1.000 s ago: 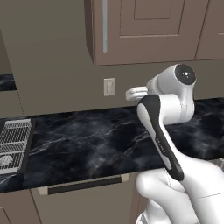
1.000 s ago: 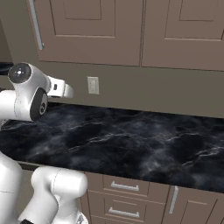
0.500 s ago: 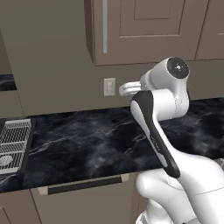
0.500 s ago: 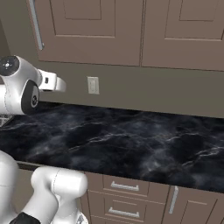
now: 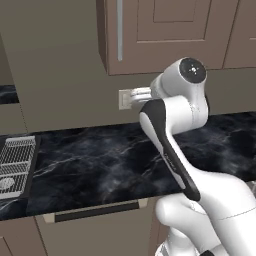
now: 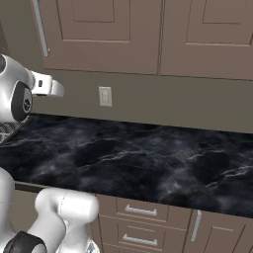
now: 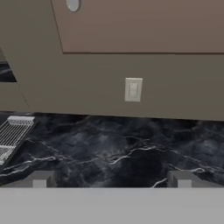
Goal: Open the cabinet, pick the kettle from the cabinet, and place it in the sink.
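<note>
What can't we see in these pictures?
- The kettle: the cabinet doors are shut in both base views, so what is inside is hidden.
- The sink: past the left edge; the wire rack sits there in the left base view.
- Cabinet handle: cut off by the hand view's top edge.

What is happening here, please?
A white robot arm is raised over a dark marble counter, below a brown wall cabinet whose doors are shut. Its gripper is open and holds nothing, facing the wall outlet. The cabinet's bar handle is untouched.
</note>
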Controlling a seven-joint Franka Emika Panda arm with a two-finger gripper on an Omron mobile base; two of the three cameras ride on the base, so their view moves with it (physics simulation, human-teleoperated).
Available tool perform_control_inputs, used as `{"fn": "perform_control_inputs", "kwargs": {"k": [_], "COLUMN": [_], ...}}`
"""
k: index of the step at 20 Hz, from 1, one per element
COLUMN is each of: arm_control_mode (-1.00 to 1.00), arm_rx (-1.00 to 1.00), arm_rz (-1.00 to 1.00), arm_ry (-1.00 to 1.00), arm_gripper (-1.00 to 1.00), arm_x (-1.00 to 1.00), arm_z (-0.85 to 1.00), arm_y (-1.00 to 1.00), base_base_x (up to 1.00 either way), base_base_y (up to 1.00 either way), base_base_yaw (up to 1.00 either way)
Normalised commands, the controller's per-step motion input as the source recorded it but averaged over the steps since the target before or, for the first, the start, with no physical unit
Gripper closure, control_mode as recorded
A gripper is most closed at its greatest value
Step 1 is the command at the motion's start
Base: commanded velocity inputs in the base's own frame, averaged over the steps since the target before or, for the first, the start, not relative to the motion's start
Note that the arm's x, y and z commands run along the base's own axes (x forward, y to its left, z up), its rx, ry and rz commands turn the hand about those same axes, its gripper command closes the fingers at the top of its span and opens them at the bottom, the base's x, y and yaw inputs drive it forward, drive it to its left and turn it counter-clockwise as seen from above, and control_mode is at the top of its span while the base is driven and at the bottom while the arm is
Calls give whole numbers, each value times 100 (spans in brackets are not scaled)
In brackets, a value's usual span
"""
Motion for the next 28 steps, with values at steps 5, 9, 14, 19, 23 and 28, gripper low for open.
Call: {"fn": "perform_control_inputs", "kwargs": {"k": [5,9,14,19,23,28], "arm_control_mode": [-100,-100,-100,-100,-100,-100], "arm_rx": [-2,-1,-1,-5,-6,-5], "arm_rz": [0,0,0,-3,-5,-3], "arm_ry": [-5,0,-1,-5,-7,-10], "arm_gripper": [-100,-100,-100,-100,-100,-100], "arm_x": [3,4,9,2,9,12], "arm_z": [21,22,25,28,26,25], "arm_y": [28,17,9,5,0,0], "base_base_x": [0,0,0,0,0,0], "base_base_y": [0,0,0,0,0,0], "base_base_yaw": [0,0,0,0,0,0]}}
